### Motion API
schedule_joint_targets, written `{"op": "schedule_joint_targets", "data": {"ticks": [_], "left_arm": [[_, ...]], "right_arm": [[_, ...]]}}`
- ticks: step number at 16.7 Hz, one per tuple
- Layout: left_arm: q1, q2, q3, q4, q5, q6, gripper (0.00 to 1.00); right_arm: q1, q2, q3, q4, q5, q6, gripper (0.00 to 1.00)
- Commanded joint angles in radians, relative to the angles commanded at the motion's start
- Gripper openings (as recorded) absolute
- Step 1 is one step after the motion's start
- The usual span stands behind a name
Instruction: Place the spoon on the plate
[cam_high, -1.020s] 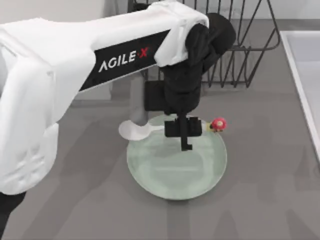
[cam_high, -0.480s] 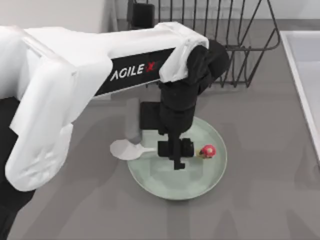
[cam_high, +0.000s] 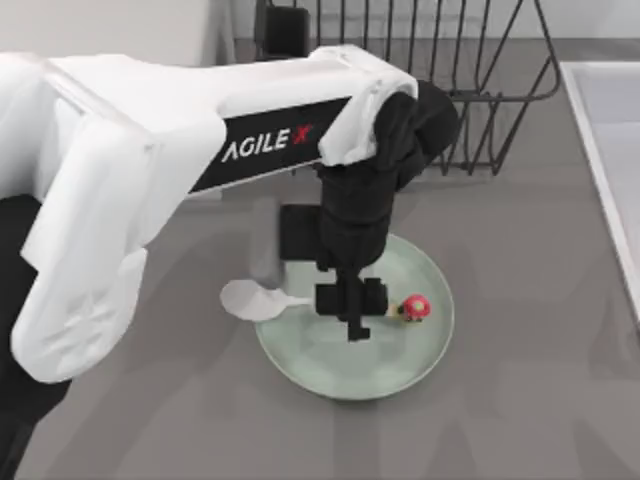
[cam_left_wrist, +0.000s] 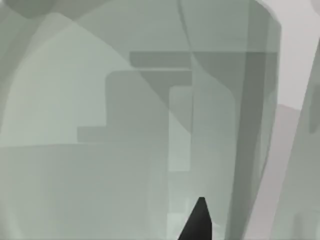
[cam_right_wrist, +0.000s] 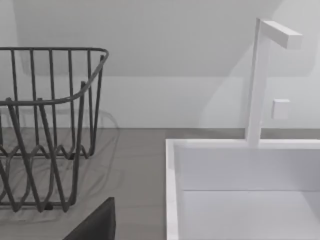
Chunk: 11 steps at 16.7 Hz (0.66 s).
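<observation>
- Now we judge the step as the release: our left claw (cam_high: 357, 322) sits low over the plate (cam_high: 400, 375), pinched narrow on the spoon (cam_high: 250, 298) at mid-handle.
- Its white bowl juts past the rim on the claw's left, over the worktop (cam_high: 530, 300); the red knob lies just right, inside.
- Part slowly, and lift straight.
- Our arm reaches from the left, wrist pointing down.

The round pale mint-green plate (cam_high: 400, 372) under my left arm looks glossy and smooth, like glazed ceramic. The small white spoon (cam_high: 245, 299) with its red knob looks like smooth plastic. The dark wire rack (cam_high: 470, 90) looks like thin metal, the grey table (cam_high: 540, 300) matt.
</observation>
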Motion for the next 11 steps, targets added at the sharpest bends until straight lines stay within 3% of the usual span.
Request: {"op": "schedule_joint_targets", "data": {"ticks": [5, 11], "left_arm": [[0.0, 0.0, 0.0, 0.0, 0.0, 0.0, 0.98], [0.0, 0.0, 0.0, 0.0, 0.0, 0.0, 1.0]], "right_arm": [[0.0, 0.0, 0.0, 0.0, 0.0, 0.0, 1.0], [0.0, 0.0, 0.0, 0.0, 0.0, 0.0, 1.0]]}}
